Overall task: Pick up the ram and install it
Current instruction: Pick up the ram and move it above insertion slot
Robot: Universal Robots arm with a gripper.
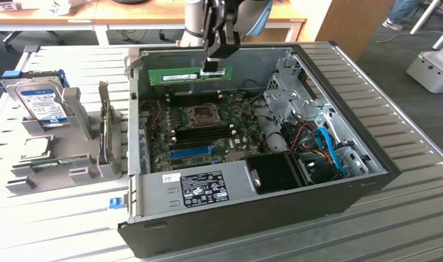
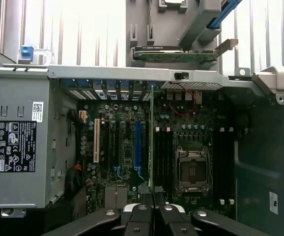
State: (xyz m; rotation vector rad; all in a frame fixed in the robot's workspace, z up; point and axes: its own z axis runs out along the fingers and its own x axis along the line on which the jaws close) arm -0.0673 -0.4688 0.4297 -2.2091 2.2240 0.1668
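One ram (image 1: 190, 76) stick, pinched in narrow jaws, hangs above the open PC case (image 1: 280, 224). My read: keep it level, with its edge parallel to the memory slots (image 2: 165, 152) beside the CPU socket (image 2: 193, 169).

The case (image 1: 280, 218) lies on the table (image 1: 414, 224). In the case: motherboard (image 1: 199, 128) on its floor, power supply (image 1: 199, 188) at its near wall. Above the middle of the case: ram (image 1: 179, 77) in the gripper (image 1: 215, 70). Outside the case, at the exterior view's left, a hard drive (image 1: 43, 101) stands in a rack (image 1: 82, 112).
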